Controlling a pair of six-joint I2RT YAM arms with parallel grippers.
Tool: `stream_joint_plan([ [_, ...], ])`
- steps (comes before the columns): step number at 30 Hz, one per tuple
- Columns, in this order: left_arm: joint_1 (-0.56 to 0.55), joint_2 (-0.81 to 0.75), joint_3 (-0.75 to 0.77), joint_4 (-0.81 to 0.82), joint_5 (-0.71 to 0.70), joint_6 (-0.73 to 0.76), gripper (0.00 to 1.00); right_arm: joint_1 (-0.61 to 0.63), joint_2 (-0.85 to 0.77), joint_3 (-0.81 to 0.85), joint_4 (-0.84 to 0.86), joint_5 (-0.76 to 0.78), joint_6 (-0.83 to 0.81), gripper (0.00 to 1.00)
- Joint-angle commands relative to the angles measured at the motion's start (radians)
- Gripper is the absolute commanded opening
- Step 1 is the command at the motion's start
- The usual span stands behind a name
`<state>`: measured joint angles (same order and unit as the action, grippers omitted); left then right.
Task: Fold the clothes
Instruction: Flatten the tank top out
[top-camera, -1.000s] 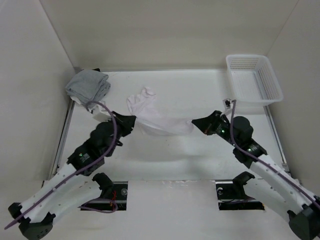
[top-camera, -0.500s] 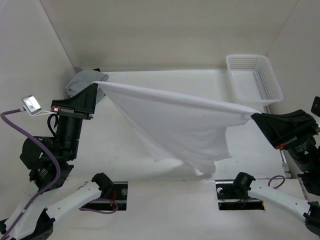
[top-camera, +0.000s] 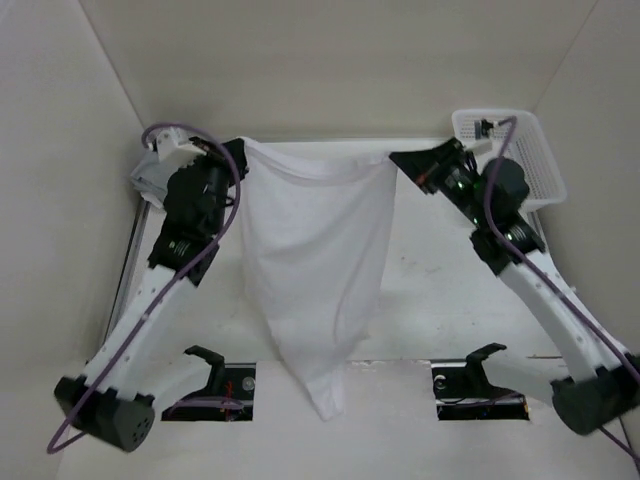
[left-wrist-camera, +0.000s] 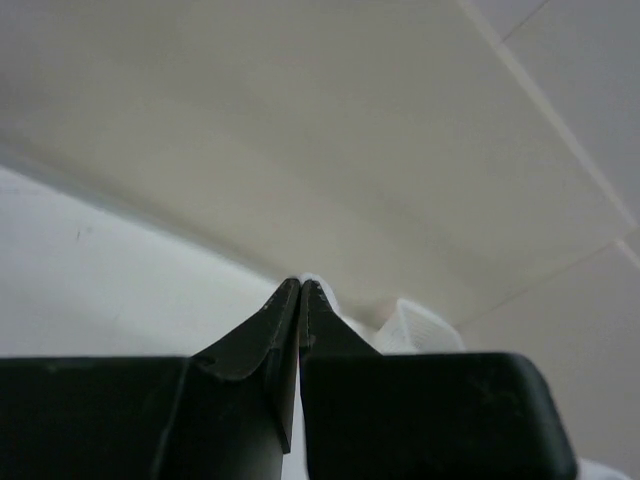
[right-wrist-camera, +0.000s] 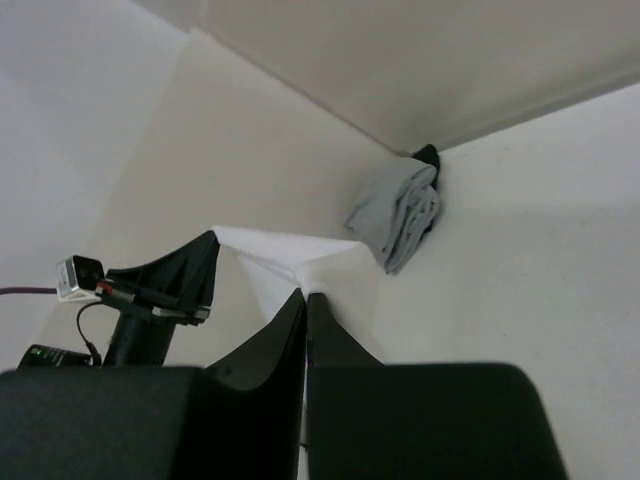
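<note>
The clothes (top-camera: 315, 270), one plain white garment, hang in the air as a long sheet that narrows to a tip near the table's front edge. My left gripper (top-camera: 240, 145) is shut on its upper left corner. My right gripper (top-camera: 396, 158) is shut on its upper right corner, and the top hem is stretched between the two. In the left wrist view the shut gripper (left-wrist-camera: 301, 284) shows a sliver of white cloth (left-wrist-camera: 325, 296) at its tips. In the right wrist view the shut gripper (right-wrist-camera: 304, 293) pinches the cloth (right-wrist-camera: 285, 250), which runs across to the left gripper (right-wrist-camera: 205, 262).
A grey cloth bundle (top-camera: 145, 178) lies in the back left corner, partly hidden behind the left arm; it also shows in the right wrist view (right-wrist-camera: 398, 215). A white plastic basket (top-camera: 525, 160) stands at the back right. White walls enclose the table.
Both arms have lifted the garment off the table, spread it wide, then swung to the back and drawn closer, so it now hangs lengthwise toward the front.
</note>
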<state>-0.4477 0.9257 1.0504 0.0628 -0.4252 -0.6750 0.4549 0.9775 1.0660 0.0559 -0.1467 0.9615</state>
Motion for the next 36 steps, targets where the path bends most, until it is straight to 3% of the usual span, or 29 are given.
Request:
stream_joint_plan([
  [1, 0.192, 0.252, 0.172, 0.066, 0.262, -0.133, 0.00, -0.133, 0.279, 0.223, 0.197, -0.227, 0.109, 0.01],
  [5, 0.318, 0.589, 0.608, -0.030, 0.408, -0.215, 0.00, -0.225, 0.645, 0.753, 0.118, -0.335, 0.181, 0.00],
  [7, 0.330, 0.671, 0.777, -0.076, 0.445, -0.213, 0.00, -0.247, 0.752, 0.994, 0.047, -0.361, 0.195, 0.00],
  [9, 0.339, 0.700, 0.877, -0.103, 0.462, -0.207, 0.00, -0.258, 0.797, 1.139, -0.022, -0.366, 0.192, 0.01],
  [11, 0.349, 0.678, 0.870, -0.093, 0.471, -0.202, 0.00, -0.267, 0.788, 1.154, -0.047, -0.372, 0.178, 0.01],
  [15, 0.347, 0.573, 0.694, -0.008, 0.470, -0.192, 0.00, -0.276, 0.649, 0.901, 0.014, -0.352, 0.143, 0.01],
  [19, 0.317, 0.382, 0.408, 0.097, 0.438, -0.170, 0.00, -0.272, 0.418, 0.500, 0.151, -0.361, 0.120, 0.01],
  [25, 0.101, -0.035, -0.235, 0.177, 0.206, -0.074, 0.01, -0.177, 0.014, -0.243, 0.278, -0.262, 0.039, 0.02],
  [27, 0.059, -0.172, -0.427, 0.134, 0.135, -0.077, 0.01, -0.126, -0.066, -0.448, 0.268, -0.240, 0.016, 0.02],
  [31, 0.044, -0.425, -0.685, -0.091, 0.129, -0.191, 0.02, -0.051, -0.164, -0.748, 0.251, -0.225, 0.020, 0.02],
  [36, -0.067, -0.626, -0.754, -0.401, 0.170, -0.333, 0.01, 0.099, -0.392, -0.920, 0.109, -0.173, 0.094, 0.01],
])
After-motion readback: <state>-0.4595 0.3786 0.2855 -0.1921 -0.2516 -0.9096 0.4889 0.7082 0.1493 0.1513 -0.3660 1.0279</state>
